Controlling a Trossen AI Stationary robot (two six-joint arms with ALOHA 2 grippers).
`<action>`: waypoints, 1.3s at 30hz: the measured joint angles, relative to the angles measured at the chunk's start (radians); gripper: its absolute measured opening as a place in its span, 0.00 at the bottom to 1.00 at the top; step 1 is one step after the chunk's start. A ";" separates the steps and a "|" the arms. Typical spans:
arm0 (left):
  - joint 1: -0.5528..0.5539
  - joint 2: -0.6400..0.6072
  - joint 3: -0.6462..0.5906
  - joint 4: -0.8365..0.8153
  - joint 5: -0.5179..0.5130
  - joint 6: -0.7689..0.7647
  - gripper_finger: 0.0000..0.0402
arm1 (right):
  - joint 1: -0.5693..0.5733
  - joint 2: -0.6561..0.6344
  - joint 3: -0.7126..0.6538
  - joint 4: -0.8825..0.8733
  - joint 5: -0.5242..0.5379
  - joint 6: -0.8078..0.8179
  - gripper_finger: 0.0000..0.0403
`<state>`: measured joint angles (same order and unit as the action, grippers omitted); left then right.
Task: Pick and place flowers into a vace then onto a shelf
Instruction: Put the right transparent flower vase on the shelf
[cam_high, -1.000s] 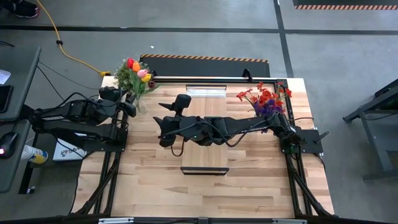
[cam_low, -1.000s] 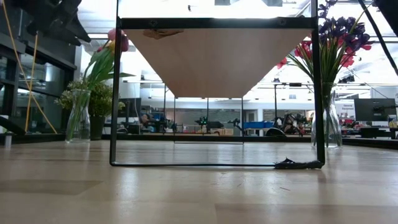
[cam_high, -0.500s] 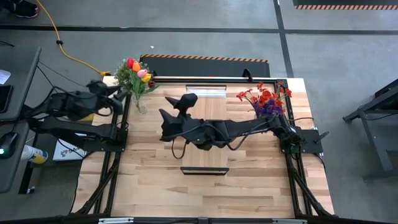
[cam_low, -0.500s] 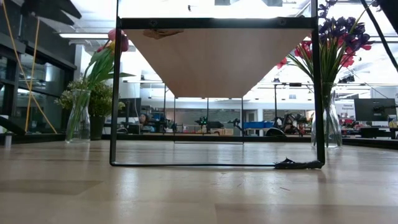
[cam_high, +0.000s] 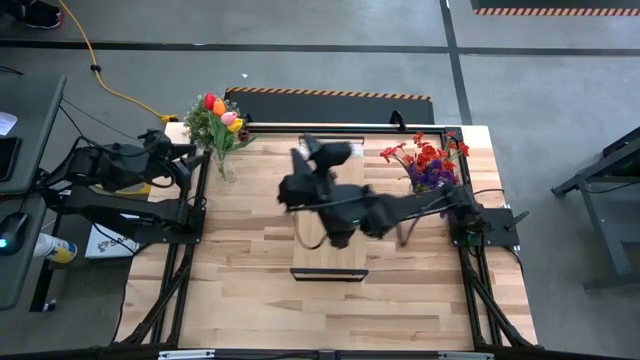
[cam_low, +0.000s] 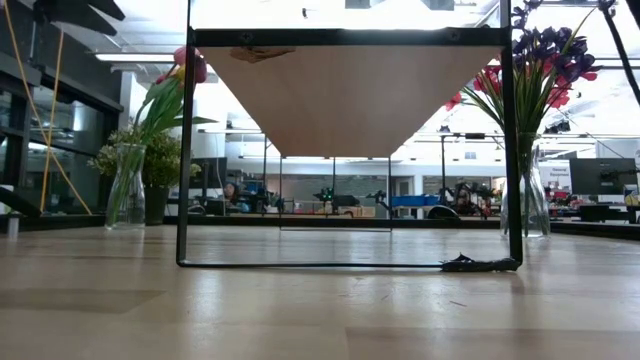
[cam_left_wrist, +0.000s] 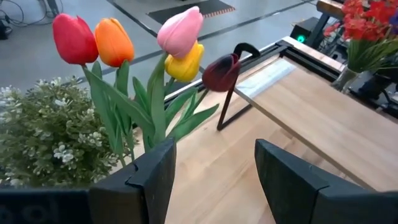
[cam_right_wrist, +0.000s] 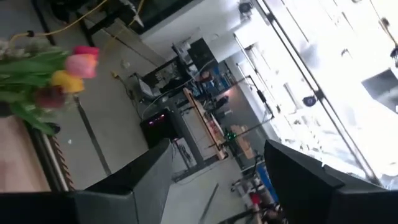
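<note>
A glass vase (cam_high: 226, 166) at the table's far left holds tulips (cam_high: 220, 113) in red, orange, pink, yellow and dark maroon (cam_left_wrist: 127, 46). A second vase (cam_low: 524, 200) at the far right holds red and purple flowers (cam_high: 428, 160). The shelf (cam_high: 330, 255), a raised light-wood board on a dark frame, stands mid-table. My left gripper (cam_high: 186, 153) is open, off the table's left edge beside the tulips, with nothing between its fingers (cam_left_wrist: 214, 155). My right gripper (cam_high: 330, 152) is open and raised above the shelf's far end, pointing level into the room (cam_right_wrist: 217, 155).
A bushy pale-green plant (cam_left_wrist: 43, 124) stands right by the tulips. The shelf's dark metal frame (cam_low: 186, 150) rises from the tabletop. My right arm (cam_high: 400, 210) lies stretched across the shelf. Bare planks show at the table's near side (cam_high: 330, 310).
My left gripper has drawn back from the tulip vase toward the table's left edge and risen. My right gripper has risen and swung from the shelf's left side toward the far edge, rolling its wrist and tipping up to level. Both stay open. The flowers have not moved.
</note>
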<state>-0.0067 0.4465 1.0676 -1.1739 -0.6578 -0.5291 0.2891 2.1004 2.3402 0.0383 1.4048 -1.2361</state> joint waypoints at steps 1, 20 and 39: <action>0.000 0.000 0.000 -0.006 0.001 -0.003 0.62 | 0.004 -0.020 0.000 -0.011 0.008 0.002 0.60; 0.000 0.000 0.000 -0.012 0.024 -0.024 0.62 | -0.023 -0.409 0.002 -0.497 0.133 0.201 0.60; 0.000 0.000 0.000 -0.011 0.023 -0.082 0.62 | -0.119 -0.763 0.002 -1.486 0.139 1.110 0.60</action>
<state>-0.0067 0.4465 1.0675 -1.1846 -0.6346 -0.6113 0.1699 1.3372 2.3418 -1.4473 1.5439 -0.1262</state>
